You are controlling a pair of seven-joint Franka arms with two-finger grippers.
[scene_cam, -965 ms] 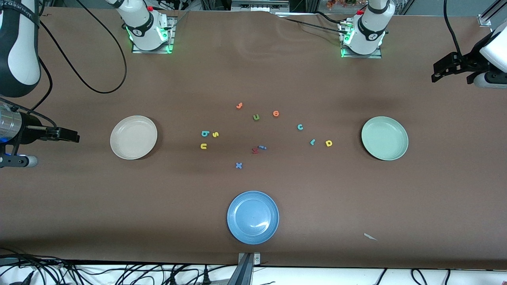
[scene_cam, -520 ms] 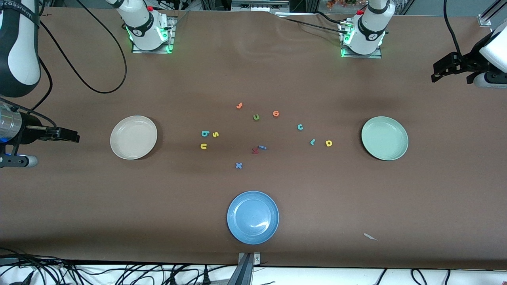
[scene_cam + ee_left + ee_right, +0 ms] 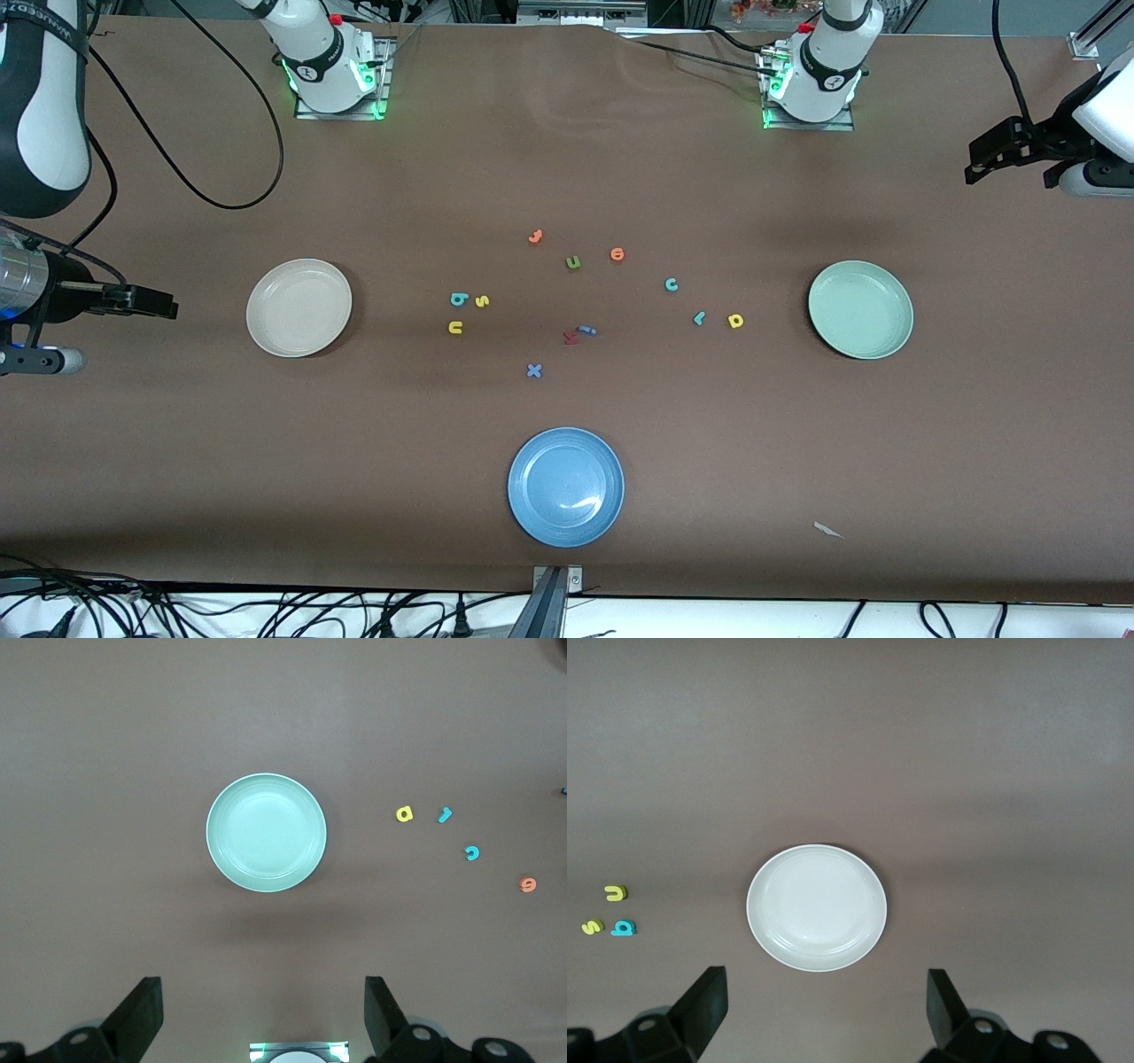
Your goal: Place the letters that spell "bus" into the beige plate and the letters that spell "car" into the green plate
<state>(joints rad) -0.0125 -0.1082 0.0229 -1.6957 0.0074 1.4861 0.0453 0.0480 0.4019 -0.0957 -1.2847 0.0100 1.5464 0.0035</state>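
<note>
We saw even, bright overhead light on the tabletop (image 3: 797,443), with soft shadows beside each plate. A white glare streak sat on the blue plate (image 3: 532,461), and everything looked sharp.

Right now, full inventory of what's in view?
beige plate: 1, cream, right arm's end, empty
green plate: 1, mint, left arm's end, empty
blue plate: 1, nearest the front camera, empty
bus letters: teal b, yellow s, yellow u, on the table beside the beige plate
car letters: teal c, teal r, yellow a, on the table beside the green plate
other letters: 2 orange, olive u, red and blue pair, blue x, mid-table
left gripper: open, over the table by the green plate, waiting
right gripper: open, by the beige plate, waiting
</note>
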